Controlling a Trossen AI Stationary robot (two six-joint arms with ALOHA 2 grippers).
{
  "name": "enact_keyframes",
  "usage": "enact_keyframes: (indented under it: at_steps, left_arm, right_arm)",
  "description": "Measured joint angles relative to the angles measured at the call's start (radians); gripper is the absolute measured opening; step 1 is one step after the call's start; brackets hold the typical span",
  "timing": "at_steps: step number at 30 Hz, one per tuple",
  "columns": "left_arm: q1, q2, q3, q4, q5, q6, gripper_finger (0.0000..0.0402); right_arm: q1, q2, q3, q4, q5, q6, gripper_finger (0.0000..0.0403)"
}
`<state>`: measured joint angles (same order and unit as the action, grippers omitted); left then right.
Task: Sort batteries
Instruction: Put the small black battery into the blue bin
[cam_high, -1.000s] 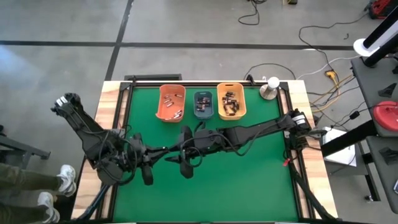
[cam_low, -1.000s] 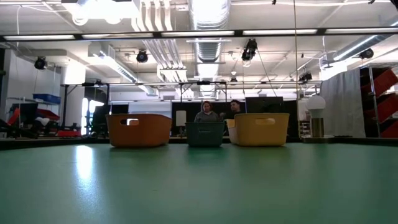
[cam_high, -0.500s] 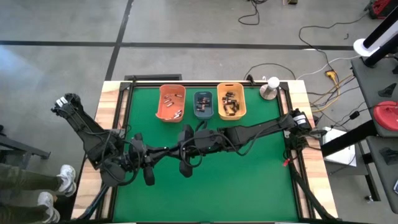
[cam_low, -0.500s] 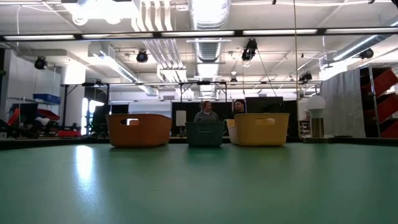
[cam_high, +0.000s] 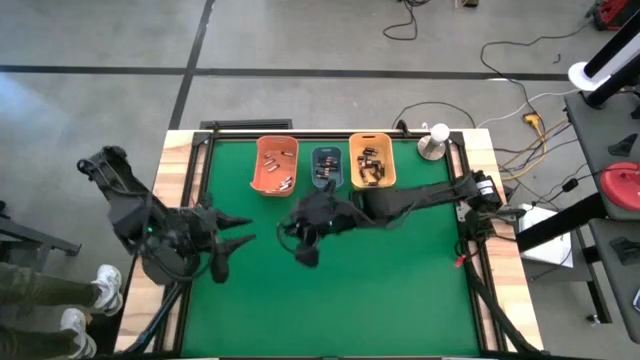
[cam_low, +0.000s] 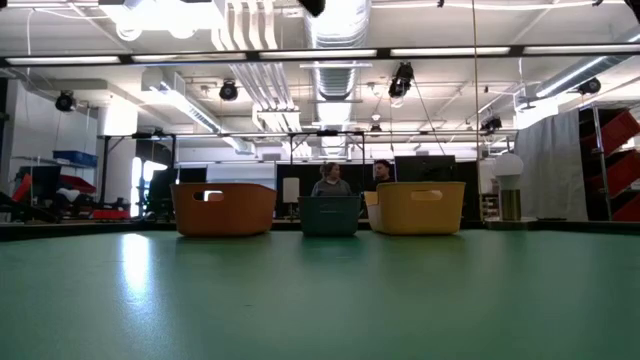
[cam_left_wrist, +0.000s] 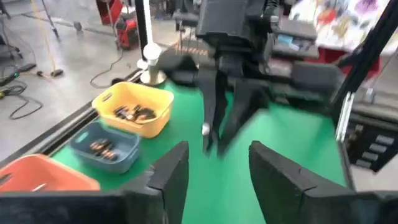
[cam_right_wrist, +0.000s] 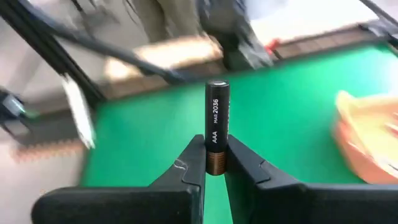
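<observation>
Your right end effector (cam_right_wrist: 214, 163) clamps an upright AAA battery (cam_right_wrist: 217, 124); the blue-grey bin (cam_high: 327, 167) lies at one o'clock.

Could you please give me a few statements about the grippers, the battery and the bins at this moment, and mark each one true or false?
1. The right gripper is shut on an AAA battery. True.
2. The left gripper holds a battery. False: its fingers are apart with nothing between them.
3. Three bins sit in a row at the far side of the table: the orange bin, the blue-grey bin and the yellow-orange bin. True.
4. The blue-grey bin is empty. False: batteries lie in it, as in the other two bins.
5. The held battery lies flat across the right gripper's fingers. False: it stands out lengthwise from the fingertips, clamped near its coppery end.
</observation>
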<state>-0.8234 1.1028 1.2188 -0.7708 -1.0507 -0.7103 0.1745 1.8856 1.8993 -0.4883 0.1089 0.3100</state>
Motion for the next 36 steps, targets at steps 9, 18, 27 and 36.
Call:
enact_keyframes:
  at_steps: [9, 18, 27, 36]
  left_arm:
    - [0.006, -0.023, 0.138, -0.548, -0.072, -0.248, 0.0156]
    - [0.034, -0.158, 0.004, -0.613, -0.086, -0.388, 0.0155]
    - [0.035, -0.276, -0.165, -0.606, -0.089, -0.531, 0.0155]
    - [0.035, -0.297, -0.185, -0.598, -0.089, -0.542, 0.0155]
  right_arm:
    - [-0.234, 0.045, 0.103, -0.505, 0.108, -0.295, 0.0028]
    - [-0.475, 0.204, 0.021, -0.499, 0.041, -0.500, 0.0028]
    - [-0.537, 0.345, 0.031, -0.498, 0.011, -0.594, 0.0028]
    - [-0.565, 0.393, 0.026, -0.486, -0.014, -0.635, 0.0028]
